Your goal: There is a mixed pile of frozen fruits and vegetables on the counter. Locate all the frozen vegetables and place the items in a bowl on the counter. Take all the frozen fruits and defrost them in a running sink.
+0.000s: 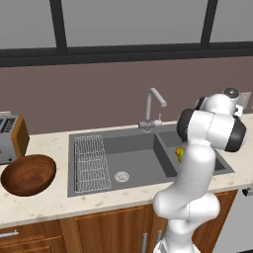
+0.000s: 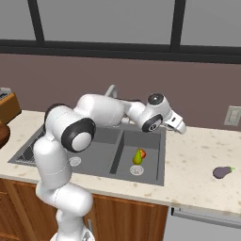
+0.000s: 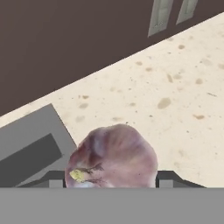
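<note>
Sink (image 1: 148, 163) dominates the left base view: wire rack in the large basin, curved tap (image 1: 154, 106) behind it, and a sliver of yellow-green pear (image 1: 180, 154) peeking past the arm in the smaller basin. The wooden bowl (image 1: 28, 174) sits on the counter (image 1: 54, 197) just in front of the toaster (image 1: 12, 138), and it looks bare inside, so by my reading no vegetable has gone in yet. No water can be made out at the tap. Right base view: the pear (image 2: 138, 156) stands plainly in the small basin by the drain, a red-orange fruit behind it, two fruits delivered; the eggplant (image 2: 222, 172) lies on the counter well to the right of the sink, untouched. The arm reaches across the sink with the gripper (image 2: 180, 125) out over the counter's near-sink edge; what it carries is too small to tell from here. Hand view settles that: a pale whitish-pink bulb (image 3: 113, 158) sits between the two dark fingertips (image 3: 168, 178), touching both, so the gripper (image 3: 109, 181) is closed on the bulb, with speckled counter and a corner of the sink beyond it. Judged remaining: bulb and eggplant to the bowl, the orange piece is already in the sink.
</note>
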### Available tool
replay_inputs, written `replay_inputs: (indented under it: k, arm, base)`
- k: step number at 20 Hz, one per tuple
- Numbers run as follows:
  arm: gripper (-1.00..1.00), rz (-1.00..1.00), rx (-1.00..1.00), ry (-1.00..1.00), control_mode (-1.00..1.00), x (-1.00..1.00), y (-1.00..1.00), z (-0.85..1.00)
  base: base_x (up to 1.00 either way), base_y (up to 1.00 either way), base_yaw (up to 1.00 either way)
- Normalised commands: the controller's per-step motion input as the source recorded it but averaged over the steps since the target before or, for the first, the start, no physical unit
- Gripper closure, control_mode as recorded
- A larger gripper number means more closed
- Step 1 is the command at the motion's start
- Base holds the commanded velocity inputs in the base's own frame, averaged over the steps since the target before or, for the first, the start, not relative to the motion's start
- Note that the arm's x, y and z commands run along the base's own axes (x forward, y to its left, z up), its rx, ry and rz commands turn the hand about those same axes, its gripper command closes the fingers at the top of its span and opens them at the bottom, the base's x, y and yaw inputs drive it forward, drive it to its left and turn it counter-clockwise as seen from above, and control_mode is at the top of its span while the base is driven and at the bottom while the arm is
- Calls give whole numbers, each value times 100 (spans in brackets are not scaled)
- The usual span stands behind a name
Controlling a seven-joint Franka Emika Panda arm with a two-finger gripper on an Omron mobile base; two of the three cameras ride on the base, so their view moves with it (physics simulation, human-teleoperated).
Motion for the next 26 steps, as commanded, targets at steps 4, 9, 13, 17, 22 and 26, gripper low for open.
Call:
replay_inputs:
  k: [4,9,13,17,22,26]
  arm:
    - [100,2,-6,-5,-100,-32,37,2]
    - [100,1,-7,-8,-100,-35,35,1]
    - [100,2,-4,-5,-100,-27,37,15]
    - [100,1,-1,-2,-100,-22,34,17]
    - [100,0,-3,-1,-100,-25,33,0]
    - [100,0,-4,-1,-100,-29,38,0]
  base:
    - [0,0,0]
    - [0,0,0]
    - [0,0,0]
    - [0,0,0]
    - [0,0,0]
    - [0,0,0]
